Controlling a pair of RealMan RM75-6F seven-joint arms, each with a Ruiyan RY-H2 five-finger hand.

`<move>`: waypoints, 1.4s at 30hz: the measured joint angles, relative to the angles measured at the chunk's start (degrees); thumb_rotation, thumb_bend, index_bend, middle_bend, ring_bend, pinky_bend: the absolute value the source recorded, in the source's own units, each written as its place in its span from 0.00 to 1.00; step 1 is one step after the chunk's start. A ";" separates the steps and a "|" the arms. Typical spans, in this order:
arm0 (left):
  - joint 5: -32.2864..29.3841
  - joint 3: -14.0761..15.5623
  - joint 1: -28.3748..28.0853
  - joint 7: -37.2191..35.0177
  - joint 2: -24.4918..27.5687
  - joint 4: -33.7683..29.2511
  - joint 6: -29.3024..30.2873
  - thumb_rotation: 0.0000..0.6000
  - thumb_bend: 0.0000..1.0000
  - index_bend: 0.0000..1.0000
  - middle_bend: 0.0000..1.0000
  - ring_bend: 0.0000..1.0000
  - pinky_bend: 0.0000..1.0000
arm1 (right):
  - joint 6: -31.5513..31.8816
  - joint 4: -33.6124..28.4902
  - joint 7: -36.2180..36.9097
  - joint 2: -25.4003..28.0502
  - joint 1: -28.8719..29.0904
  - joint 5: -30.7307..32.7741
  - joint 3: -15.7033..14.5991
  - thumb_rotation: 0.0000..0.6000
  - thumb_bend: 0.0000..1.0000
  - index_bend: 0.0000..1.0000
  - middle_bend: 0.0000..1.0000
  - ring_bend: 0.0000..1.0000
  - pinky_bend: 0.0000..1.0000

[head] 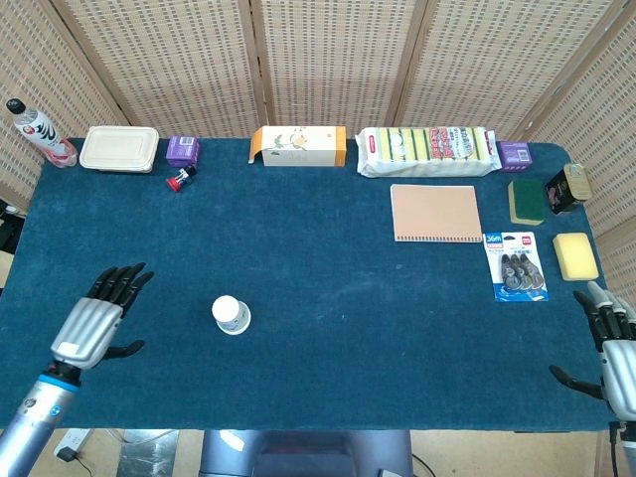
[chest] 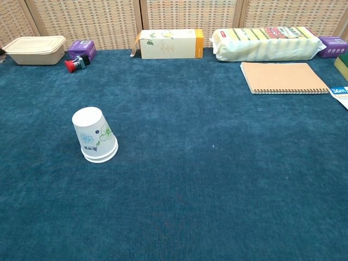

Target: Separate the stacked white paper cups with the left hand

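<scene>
Viewing the bench (head: 328,288) from the head camera, I see the stacked white paper cups (head: 231,315) standing rim-down on the blue cloth, in the near left part; the chest camera shows a floral print on the cup wall. My left hand (head: 94,322) hovers over the bench to the left of the cups, apart from them, its fingers (head: 124,280) spread and holding nothing. My right hand (head: 614,343) sits at the near right edge, fingers apart, also empty. Along the far edge stand a lidded food container (head: 119,148), a tea box (head: 298,145) and a pack of sponges (head: 428,149); a spiral notebook (head: 435,213) lies in front of the sponges.
</scene>
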 measured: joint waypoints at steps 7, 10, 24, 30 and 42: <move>-10.55 -3.00 -7.11 10.58 -0.74 -4.61 -9.17 1.00 0.14 0.00 0.00 0.00 0.03 | 0.28 0.32 0.88 0.19 -0.14 0.17 0.06 1.00 0.09 0.05 0.00 0.00 0.00; -15.20 -3.94 -9.81 14.30 -1.72 -5.97 -11.51 1.00 0.14 0.00 0.00 0.00 0.03 | 0.45 0.35 1.54 0.38 -0.23 0.43 0.21 1.00 0.09 0.05 0.00 0.00 0.00; -29.44 -4.67 -18.87 25.77 -8.22 -8.01 -13.35 1.00 0.23 0.21 0.00 0.00 0.03 | 0.36 0.63 3.37 0.96 -0.21 0.85 0.46 1.00 0.09 0.05 0.00 0.00 0.00; -33.22 -4.34 -21.04 28.07 -9.92 -7.77 -12.17 1.00 0.25 0.22 0.00 0.00 0.03 | 0.40 0.68 3.71 1.06 -0.23 0.99 0.56 1.00 0.09 0.05 0.00 0.00 0.00; -37.70 -2.96 -24.14 29.62 -11.49 -7.34 -10.47 1.00 0.25 0.32 0.00 0.00 0.03 | 0.36 0.76 4.26 1.11 -0.21 1.13 0.68 1.00 0.09 0.05 0.00 0.00 0.00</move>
